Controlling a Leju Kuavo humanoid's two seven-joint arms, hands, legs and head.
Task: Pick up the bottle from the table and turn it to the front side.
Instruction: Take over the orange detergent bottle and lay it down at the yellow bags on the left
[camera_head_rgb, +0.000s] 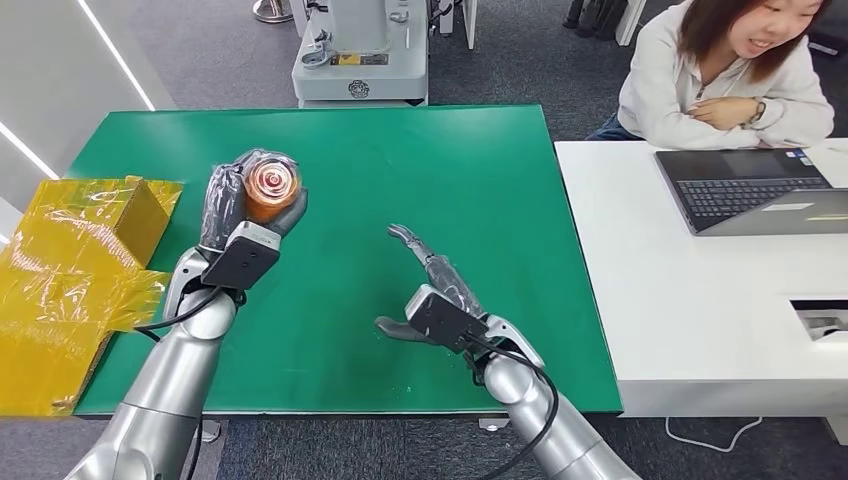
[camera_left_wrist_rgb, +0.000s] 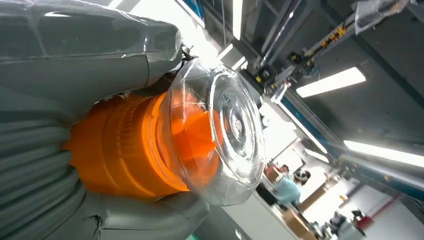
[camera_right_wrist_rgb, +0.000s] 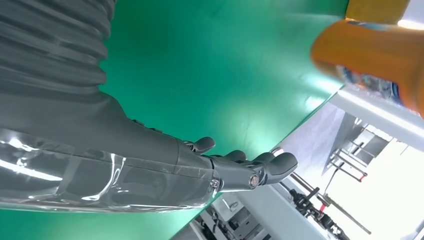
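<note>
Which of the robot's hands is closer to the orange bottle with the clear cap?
Left. The left hand grips the orange bottle with the clear cap; the right hand rests open, apart from it.

The bottle (camera_head_rgb: 271, 187) is orange, with a clear plastic cap over an orange top. It is held up off the green surface (camera_head_rgb: 420, 180), above its left part, gripped around its body by the left hand (camera_head_rgb: 240, 215), whose fingers (camera_head_rgb: 222, 205) wrap one side. In the head view the capped end points up toward the camera, so the round cap face shows as concentric rings. In the left wrist view the clear faceted cap (camera_left_wrist_rgb: 220, 130) sticks out past the hand, with the ribbed orange collar (camera_left_wrist_rgb: 125, 150) behind it.
</note>
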